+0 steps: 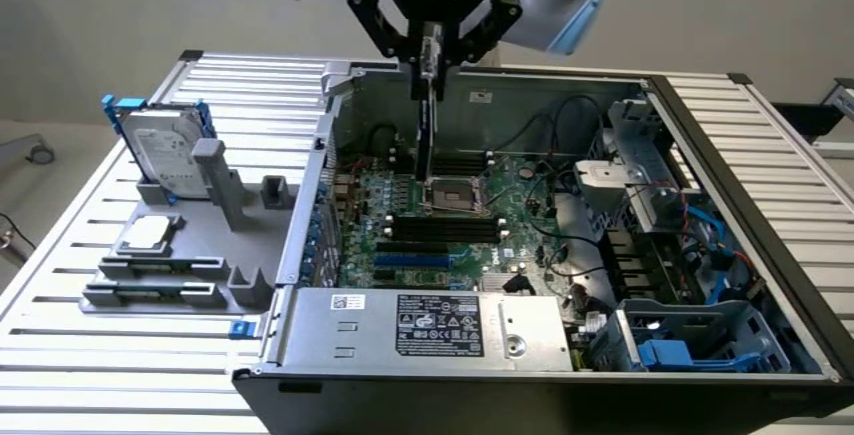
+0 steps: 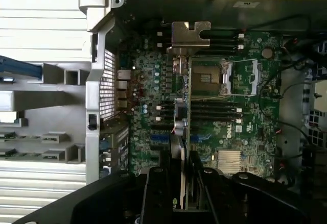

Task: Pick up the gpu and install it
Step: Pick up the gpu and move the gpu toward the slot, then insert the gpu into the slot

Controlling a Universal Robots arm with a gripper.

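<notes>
Exterior view: the gpu (image 1: 423, 125) hangs edge-on, a thin, flat, dark card standing upright over the open computer case (image 1: 747, 155). My gripper (image 1: 430, 50) clamps its upper end. The black fingers are closed flat against both faces, with the card filling the narrow gap between them.

In the wrist view, the gpu (image 2: 182, 127) runs as a slim strip away from my gripper (image 2: 183, 157). Its far end carries a silver metal bracket (image 2: 190, 34), stamped and notched. I cannot tell whether the card's lower end touches anything below it.

Under the card lies the green motherboard (image 1: 400, 205), densely studded with small components. The square, metal-framed processor socket (image 1: 445, 193) sits just beside the card's lower end. Near it are narrow black memory slots (image 1: 434, 225) in parallel rows, and then short blue slots (image 1: 414, 255). A matt silver power supply box (image 1: 427, 325) with a black label closes the near edge of the case.

On the exterior view's left, right beside the case, a grey moulded fixture (image 1: 174, 265) rests on the ribbed aluminium table (image 1: 80, 355). A silver hard drive (image 1: 167, 155) in a blue frame stands upright in the fixture.
</notes>
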